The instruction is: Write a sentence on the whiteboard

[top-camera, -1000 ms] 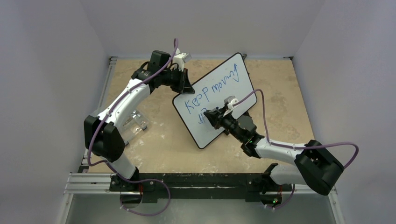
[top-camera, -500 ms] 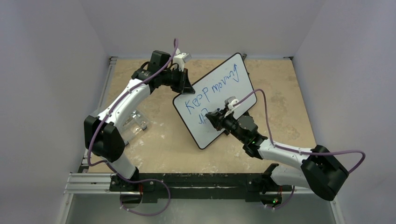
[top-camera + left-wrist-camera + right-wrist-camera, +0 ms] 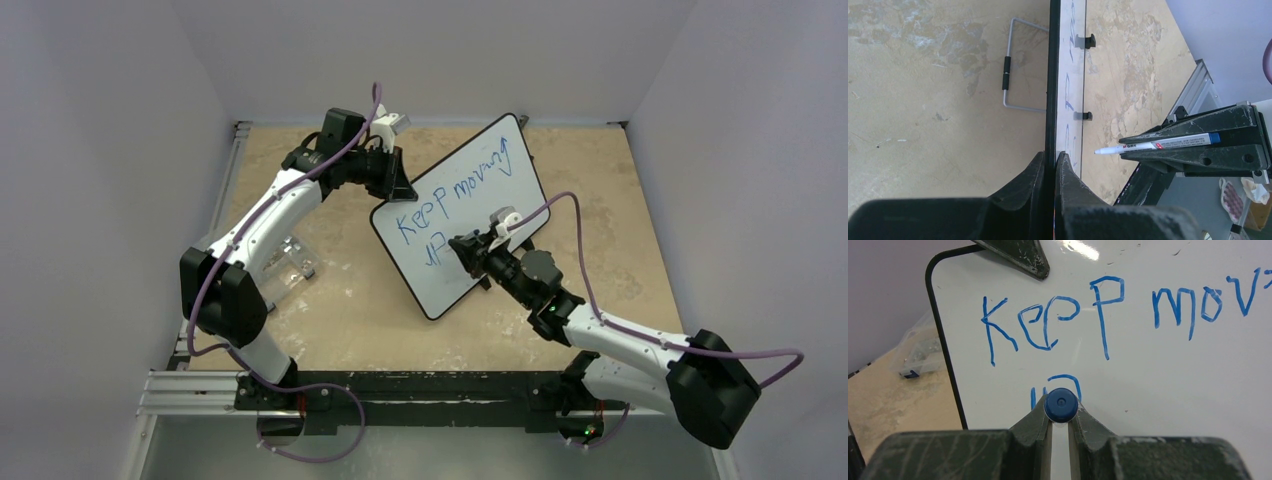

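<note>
- We find the right gripper [image 3: 1060,412] pinched tight on a slim white marker pen [image 3: 1158,144] with a blue end cap. There is no slack beside the barrel.
- The pen's long axis runs square to the board face. In the left wrist view its tip sits just off that face, and we cannot confirm contact.
- The large glossy rectangular whiteboard [image 3: 447,283], with its thin black rim, stands mid-table at 10 o'clock from the right fingers in the top view.
- The blue handwritten sentence [image 3: 1098,315] reads "Keep mov…". A few second-line strokes sit at 12 o'clock of the cap.
- We judge the next strokes head toward 3 o'clock in the right wrist view, onto bare white.
- The left gripper [image 3: 1050,167] is clamped closed on the rim at the board's 10 o'clock edge, bracing it.
</note>
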